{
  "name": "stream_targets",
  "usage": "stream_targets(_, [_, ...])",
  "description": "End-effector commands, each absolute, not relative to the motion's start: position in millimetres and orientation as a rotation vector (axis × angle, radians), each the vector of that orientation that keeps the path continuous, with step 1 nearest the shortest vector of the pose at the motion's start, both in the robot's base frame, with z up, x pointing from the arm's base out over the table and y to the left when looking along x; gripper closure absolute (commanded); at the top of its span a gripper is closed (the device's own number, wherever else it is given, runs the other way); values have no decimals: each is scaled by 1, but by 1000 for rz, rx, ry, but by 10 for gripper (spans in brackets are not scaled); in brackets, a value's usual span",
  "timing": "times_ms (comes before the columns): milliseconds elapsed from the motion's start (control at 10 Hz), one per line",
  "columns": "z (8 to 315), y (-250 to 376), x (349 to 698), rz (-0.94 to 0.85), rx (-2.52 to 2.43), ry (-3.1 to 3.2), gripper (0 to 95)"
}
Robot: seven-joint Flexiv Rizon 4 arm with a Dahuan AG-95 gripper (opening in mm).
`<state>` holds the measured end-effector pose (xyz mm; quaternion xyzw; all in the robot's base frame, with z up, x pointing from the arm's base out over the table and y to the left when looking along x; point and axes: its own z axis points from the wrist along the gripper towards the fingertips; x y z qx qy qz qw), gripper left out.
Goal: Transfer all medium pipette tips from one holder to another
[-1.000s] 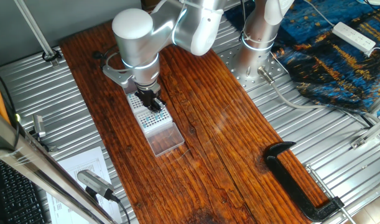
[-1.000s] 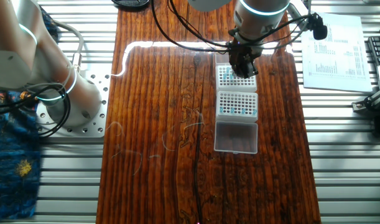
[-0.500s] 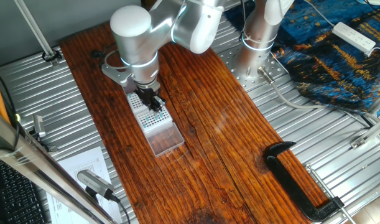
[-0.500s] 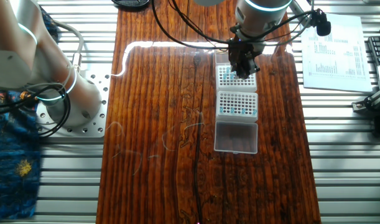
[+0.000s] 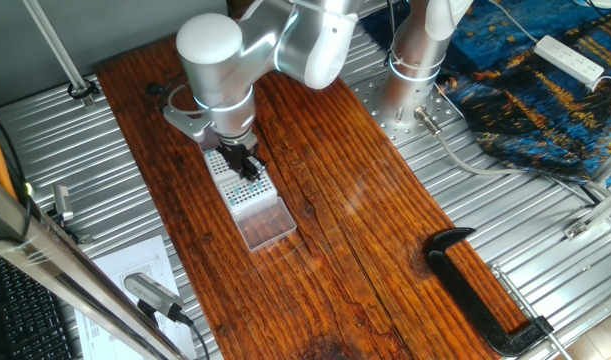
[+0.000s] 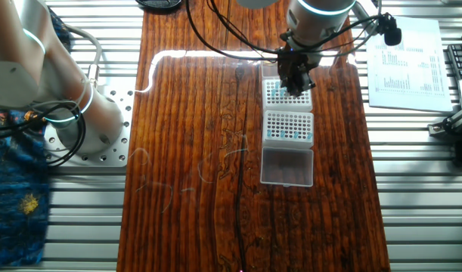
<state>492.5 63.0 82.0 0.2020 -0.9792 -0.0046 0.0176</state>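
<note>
Two white tip racks lie end to end on the wooden table. The rack nearer the clear lid [image 6: 289,126] [image 5: 251,188] shows only a few teal-blue medium pipette tips [image 6: 291,128] along one edge. The rack beyond it [image 6: 276,94] [image 5: 219,164] shows only a few teal tips [image 6: 274,91] along one side, and the rest is white holes. My gripper [image 6: 295,81] [image 5: 247,166] points straight down over this second rack, just above its surface. Its black fingers look close together. The arm hides the fingertips, so I cannot see whether a tip is between them.
A clear plastic lid [image 6: 286,166] [image 5: 266,224] lies flat next to the nearer rack. A black clamp [image 5: 480,295] sits at the table's far end. Cables [image 6: 215,30] run near the rack end. A printed sheet [image 6: 408,57] lies off the table.
The gripper has shifted very slightly over the second rack and seems a touch higher. The racks and the lid have not moved.
</note>
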Motion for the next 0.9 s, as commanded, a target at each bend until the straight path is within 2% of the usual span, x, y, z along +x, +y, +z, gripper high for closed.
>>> stream_targets(100, [80,63,493,-14,624,-3042,950])
stream_targets(600, [79,63,492,-21,629,-3044,950])
stream_targets(700, [79,63,492,-30,631,-3048,760])
stream_targets(900, [80,63,492,-26,634,-3047,760])
